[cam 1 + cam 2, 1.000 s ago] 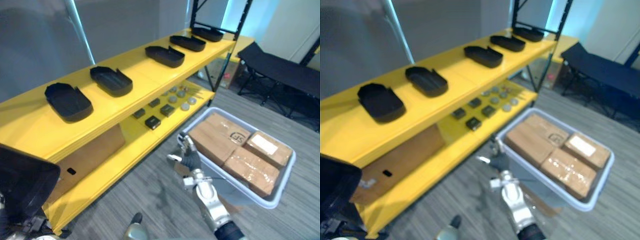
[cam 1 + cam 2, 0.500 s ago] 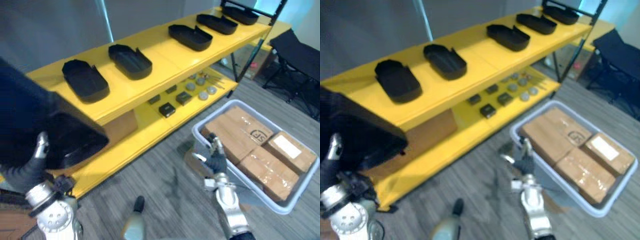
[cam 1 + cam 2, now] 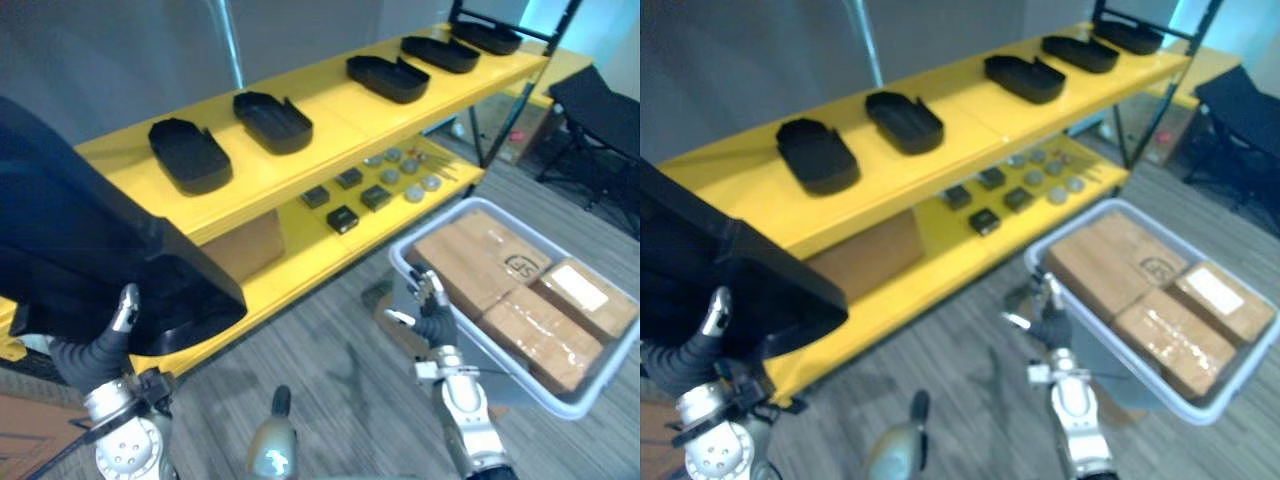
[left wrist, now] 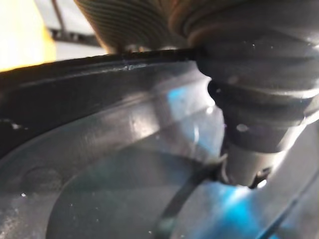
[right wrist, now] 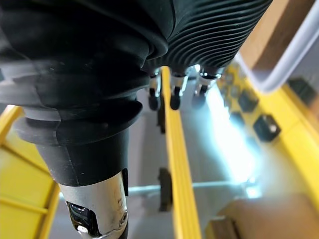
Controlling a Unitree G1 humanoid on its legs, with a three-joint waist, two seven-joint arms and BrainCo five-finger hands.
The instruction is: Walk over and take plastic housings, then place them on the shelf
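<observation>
A large black plastic housing (image 3: 80, 250) fills the near left, tilted above the floor. My left hand (image 3: 100, 345) is shut on its lower edge, the thumb (image 4: 259, 99) pressed inside its glossy wall (image 4: 99, 164). Several more black housings lie in a row on the yellow shelf's top board (image 3: 330, 130), the nearest two being one (image 3: 188, 155) and another (image 3: 272, 108). Over the floor beside the grey bin, my right hand (image 3: 432, 315) hangs open and holds nothing, its fingers (image 5: 172, 94) straight.
A grey bin (image 3: 590, 400) with three cardboard boxes stands on the floor at right. The lower yellow shelf (image 3: 300, 260) carries small dark and round parts (image 3: 345, 215) and a cardboard box (image 3: 245, 245). A black cot (image 3: 600, 90) stands far right.
The camera has shifted, so the shelf sits further right. The held housing has moved sideways and takes more of the left side. My right hand stays by the bin.
</observation>
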